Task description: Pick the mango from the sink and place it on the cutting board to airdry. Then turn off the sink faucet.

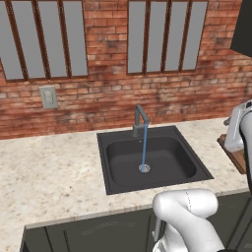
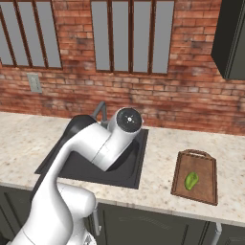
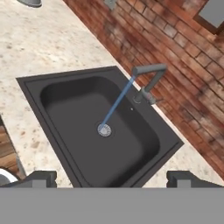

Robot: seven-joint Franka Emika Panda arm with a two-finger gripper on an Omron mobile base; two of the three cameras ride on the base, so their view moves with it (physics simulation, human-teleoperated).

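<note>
Right base view: small yellow-green oval mango (image 2: 191, 180) lies on reddish-brown rectangular wooden cutting board (image 2: 196, 178), on speckled beige stone surface (image 2: 158, 158) right of dark grey rectangular sink (image 2: 129, 172); white arm hides most of basin. Slim grey metal faucet (image 1: 140, 120) runs blue water stream (image 1: 144, 147) onto round silver drain (image 3: 104, 130). Hand view: end effector (image 3: 112, 178) fingertips (image 3: 41, 177) wide apart, empty, above sink; wooden floor cut off at left edge.

The mango (image 2: 191, 180) is lying in the middle of the cutting board (image 2: 206, 187), which is sitting on the counter (image 2: 162, 143) well right of the sink (image 2: 129, 177).
</note>
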